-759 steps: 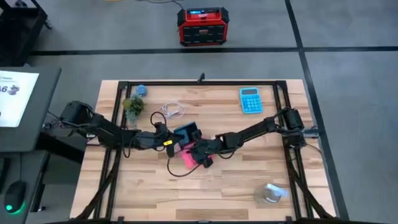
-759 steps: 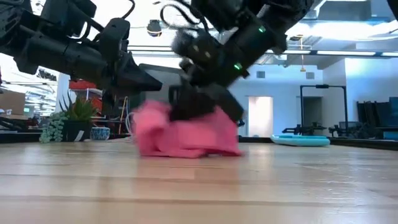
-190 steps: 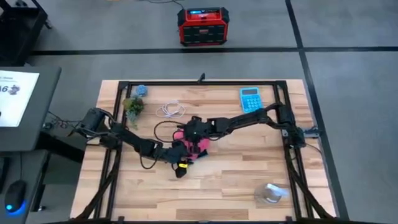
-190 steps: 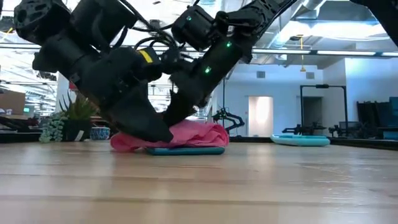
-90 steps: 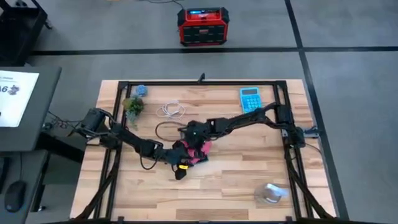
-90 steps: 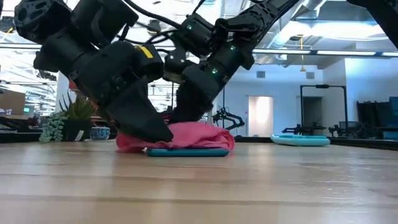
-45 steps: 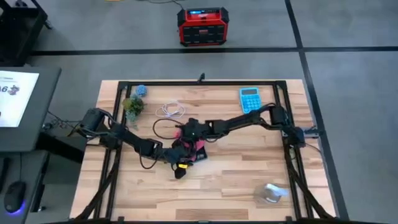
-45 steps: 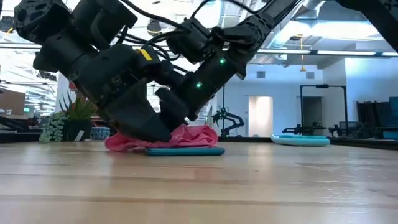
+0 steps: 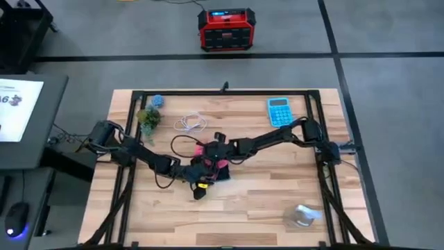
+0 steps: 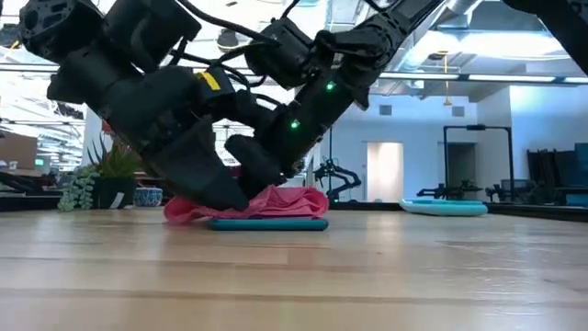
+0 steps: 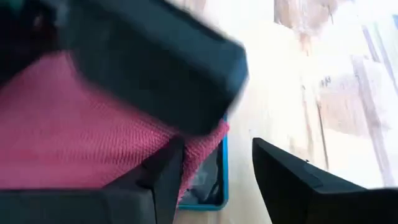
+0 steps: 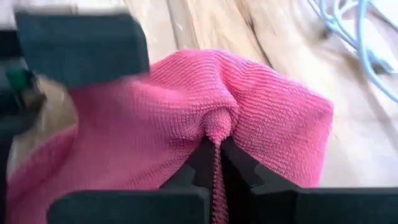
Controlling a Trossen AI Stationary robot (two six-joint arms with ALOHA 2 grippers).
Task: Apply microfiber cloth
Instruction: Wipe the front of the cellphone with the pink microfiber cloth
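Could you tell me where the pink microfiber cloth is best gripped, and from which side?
Grip the raised fold of the microfiber cloth, coming from above: it bunches up off the phone, so a claw can close on it, as the right claw does.

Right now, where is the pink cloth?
The pink cloth lies mid-table in the high view, bunched on a dark phone, pinched by the right end effector, with the left end effector beside it.

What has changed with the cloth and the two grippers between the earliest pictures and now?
The right gripper, shut on the cloth, carried it from the table onto the phone and has since rubbed it to and fro, ending nearer the cable. The left gripper moved from behind the phone to its near edge, fingers open. Calculator, plant and cable stayed.
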